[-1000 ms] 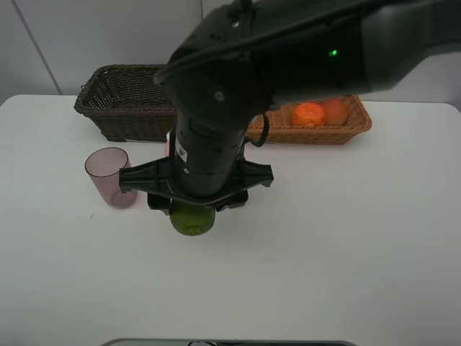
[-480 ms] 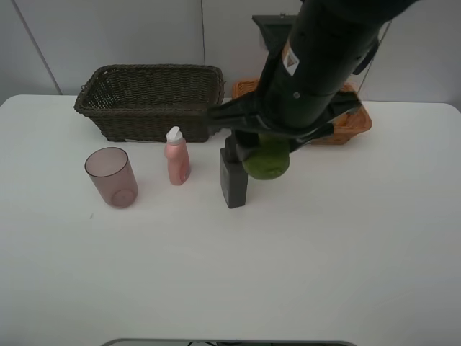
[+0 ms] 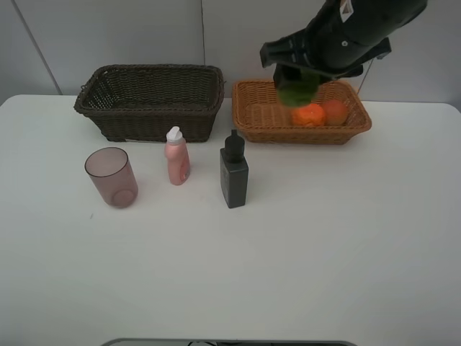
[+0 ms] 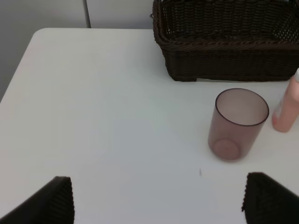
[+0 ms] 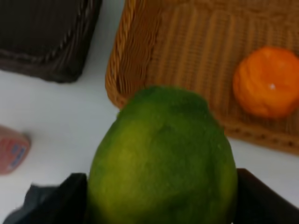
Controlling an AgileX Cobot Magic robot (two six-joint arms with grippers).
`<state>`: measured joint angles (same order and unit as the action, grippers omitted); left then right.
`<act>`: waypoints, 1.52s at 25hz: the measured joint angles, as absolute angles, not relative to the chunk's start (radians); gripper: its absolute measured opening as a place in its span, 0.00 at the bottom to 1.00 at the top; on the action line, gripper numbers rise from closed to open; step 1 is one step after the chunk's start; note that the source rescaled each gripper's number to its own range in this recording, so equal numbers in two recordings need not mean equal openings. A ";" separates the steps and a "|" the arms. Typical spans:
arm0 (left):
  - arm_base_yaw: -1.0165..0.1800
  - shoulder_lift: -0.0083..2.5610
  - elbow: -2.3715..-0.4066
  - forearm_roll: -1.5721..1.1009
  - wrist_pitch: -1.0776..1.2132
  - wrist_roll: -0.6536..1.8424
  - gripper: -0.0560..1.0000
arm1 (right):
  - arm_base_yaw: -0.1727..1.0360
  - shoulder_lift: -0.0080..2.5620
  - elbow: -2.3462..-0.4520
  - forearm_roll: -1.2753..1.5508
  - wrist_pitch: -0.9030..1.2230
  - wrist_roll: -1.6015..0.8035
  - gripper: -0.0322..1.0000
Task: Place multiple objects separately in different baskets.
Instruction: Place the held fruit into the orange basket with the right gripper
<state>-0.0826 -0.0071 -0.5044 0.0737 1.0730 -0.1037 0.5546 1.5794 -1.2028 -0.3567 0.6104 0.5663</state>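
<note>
My right gripper (image 3: 298, 78) is shut on the green round fruit (image 3: 295, 91) and holds it in the air over the light tan basket (image 3: 253, 124). An orange (image 3: 310, 114) and a red-yellow fruit (image 3: 336, 109) lie in that basket. The right wrist view shows the green fruit (image 5: 163, 154) between the jaws, with the orange (image 5: 267, 81) below. On the table stand a mauve cup (image 3: 111, 176), a pink bottle (image 3: 176, 156) and a dark square bottle (image 3: 233, 179). The dark brown basket (image 3: 148, 122) is at the back left. My left gripper (image 4: 161, 205) is open, short of the cup (image 4: 239, 123).
The white table's front half carries nothing. In the left wrist view the dark basket (image 4: 224, 70) stands just beyond the cup, with the pink bottle (image 4: 286, 109) beside it. A grey wall runs behind the table.
My right arm has lifted the green fruit from the table near the bottles and carried it back and to the right, over the tan basket. The pink and dark bottles have come into sight.
</note>
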 joint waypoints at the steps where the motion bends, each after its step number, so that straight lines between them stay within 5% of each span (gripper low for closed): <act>1: -0.083 -0.007 -0.504 0.074 1.073 -0.104 0.92 | 0.536 1.600 -1.203 -0.361 0.559 0.565 0.57; 18: -0.083 -0.007 -0.504 0.074 1.073 -0.104 0.92 | 0.357 2.045 -1.434 -0.521 0.249 0.564 0.57; 35: -0.083 -0.007 -0.504 0.074 1.073 -0.104 0.92 | 0.346 2.103 -1.427 -0.543 0.171 0.564 0.57; 38: -0.083 -0.007 -0.504 0.074 1.073 -0.104 0.92 | 0.346 2.103 -1.423 -0.543 0.175 0.564 0.67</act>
<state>-0.0826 -0.0071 -0.5044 0.0737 1.0730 -0.1037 0.3457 2.1033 -1.4231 -0.5434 0.1751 0.5640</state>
